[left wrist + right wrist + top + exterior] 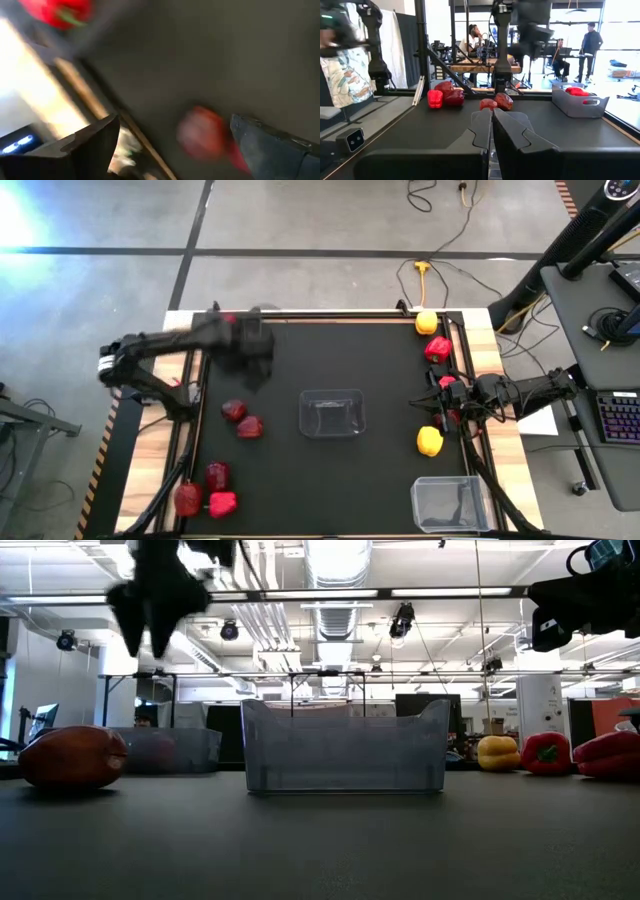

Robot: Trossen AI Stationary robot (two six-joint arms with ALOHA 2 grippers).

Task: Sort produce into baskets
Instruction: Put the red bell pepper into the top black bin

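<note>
High view: the left gripper [243,343] is blurred, raised over the mat's 10 o'clock area. A clear basket [332,412] sits at mat centre. A second clear basket [451,504] stands at 5 o'clock. Two dark red apples [241,418] lie at 9 o'clock of the centre basket; three red pieces [205,492] cluster at 7 o'clock. A yellow pepper [426,323] and a red pepper [437,349] lie at 1 o'clock, with another yellow pepper [429,441] at 4 o'clock. The right gripper [450,394] waits at the mat's 3 o'clock edge.

Low view: the centre basket appears empty (walls transparent).

Left wrist view: the left fingers [90,145] stand wide apart with nothing between them; a red piece [201,134] lies below on the mat.

Right wrist view: the right fingers [512,131] are closed together, holding nothing. A grey basket [580,103] holds a red piece [577,91].
</note>
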